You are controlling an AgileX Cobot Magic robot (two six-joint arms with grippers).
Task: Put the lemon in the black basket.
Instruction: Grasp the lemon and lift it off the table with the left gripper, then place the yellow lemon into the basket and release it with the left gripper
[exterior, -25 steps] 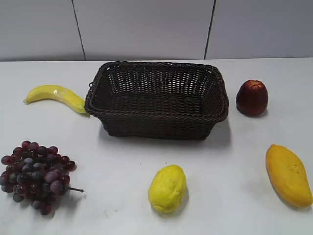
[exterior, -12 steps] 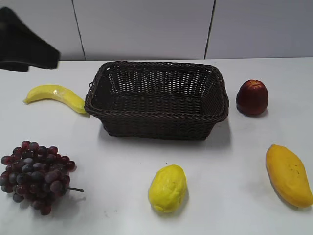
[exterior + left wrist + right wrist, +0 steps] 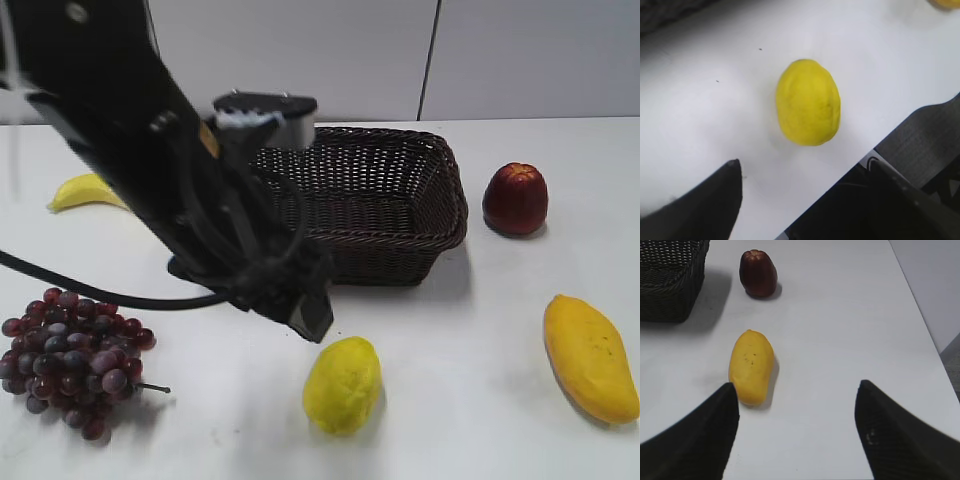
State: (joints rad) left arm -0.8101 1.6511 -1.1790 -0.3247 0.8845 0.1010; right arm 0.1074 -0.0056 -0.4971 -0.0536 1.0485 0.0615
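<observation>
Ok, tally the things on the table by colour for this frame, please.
Yellow: 3 — lemon, mango, banana
Red: 1 — red fruit
Purple: 1 — grape bunch
Dark brown-black: 1 — basket
Total: 6

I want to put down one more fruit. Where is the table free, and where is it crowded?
Free: the white table between the lemon and the mango, and in front of the red fruit. Crowded: the left, where the left arm hangs between the grapes and the black basket.
</observation>
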